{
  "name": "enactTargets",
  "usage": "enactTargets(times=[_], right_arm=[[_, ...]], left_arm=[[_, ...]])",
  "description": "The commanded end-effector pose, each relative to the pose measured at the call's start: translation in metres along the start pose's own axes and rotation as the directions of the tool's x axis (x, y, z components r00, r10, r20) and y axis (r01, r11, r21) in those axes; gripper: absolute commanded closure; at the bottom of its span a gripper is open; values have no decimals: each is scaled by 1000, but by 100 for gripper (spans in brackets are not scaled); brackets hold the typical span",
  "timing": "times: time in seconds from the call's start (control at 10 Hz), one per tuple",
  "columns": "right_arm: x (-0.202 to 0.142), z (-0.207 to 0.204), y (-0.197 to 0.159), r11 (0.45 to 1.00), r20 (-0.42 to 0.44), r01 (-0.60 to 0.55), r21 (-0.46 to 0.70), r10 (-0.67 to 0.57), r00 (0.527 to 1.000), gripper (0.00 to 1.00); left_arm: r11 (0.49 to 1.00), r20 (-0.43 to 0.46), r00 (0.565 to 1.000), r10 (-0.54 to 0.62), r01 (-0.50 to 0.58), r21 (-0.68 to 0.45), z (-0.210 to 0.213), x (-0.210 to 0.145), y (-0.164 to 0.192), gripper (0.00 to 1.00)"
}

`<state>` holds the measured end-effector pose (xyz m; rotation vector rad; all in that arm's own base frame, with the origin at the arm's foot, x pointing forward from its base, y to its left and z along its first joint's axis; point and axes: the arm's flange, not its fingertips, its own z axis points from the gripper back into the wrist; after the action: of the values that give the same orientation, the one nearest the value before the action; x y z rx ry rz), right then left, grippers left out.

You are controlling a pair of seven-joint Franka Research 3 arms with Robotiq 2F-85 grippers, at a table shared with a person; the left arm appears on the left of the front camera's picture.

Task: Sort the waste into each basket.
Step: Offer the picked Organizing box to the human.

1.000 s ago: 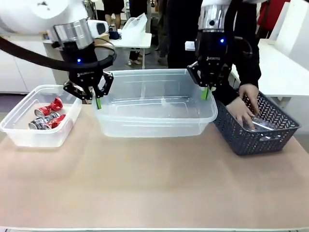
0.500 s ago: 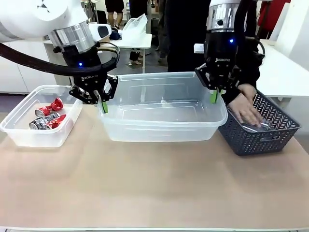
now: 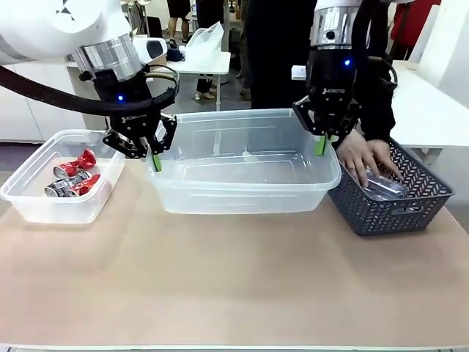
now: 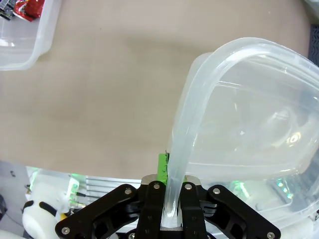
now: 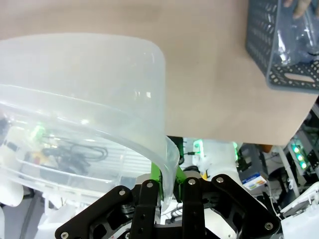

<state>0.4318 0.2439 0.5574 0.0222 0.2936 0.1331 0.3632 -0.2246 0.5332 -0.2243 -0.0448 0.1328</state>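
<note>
Tabletop: your left claw and right claw clamp the tub rim. Front view adds a hand in the basket, ROBOTIQ print.

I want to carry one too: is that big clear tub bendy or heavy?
Probably light: the big tub looks thin-walled and see-through. Likely a bit bendy, since the left hand and right hand pinch only its thin rim at opposite ends. Smooth plastic may slip.

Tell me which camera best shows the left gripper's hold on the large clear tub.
The left wrist view: the left gripper pinches the rim of the tub between its shut fingers, close up. The front view shows that grip from afar. The right wrist view shows the opposite rim, held by the right gripper.
</note>
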Motion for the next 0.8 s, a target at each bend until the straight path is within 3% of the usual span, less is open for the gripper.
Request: enactTargets(times=[0.0,0.7], right_arm=[[-4,3,3,1000,0,-29,2,29,1000,94],[-4,3,3,1000,0,-29,2,29,1000,94]], left_arm=[[1000,21,999,29,-30,11,1,4,2,96],[1000,21,999,29,-30,11,1,4,2,96]])
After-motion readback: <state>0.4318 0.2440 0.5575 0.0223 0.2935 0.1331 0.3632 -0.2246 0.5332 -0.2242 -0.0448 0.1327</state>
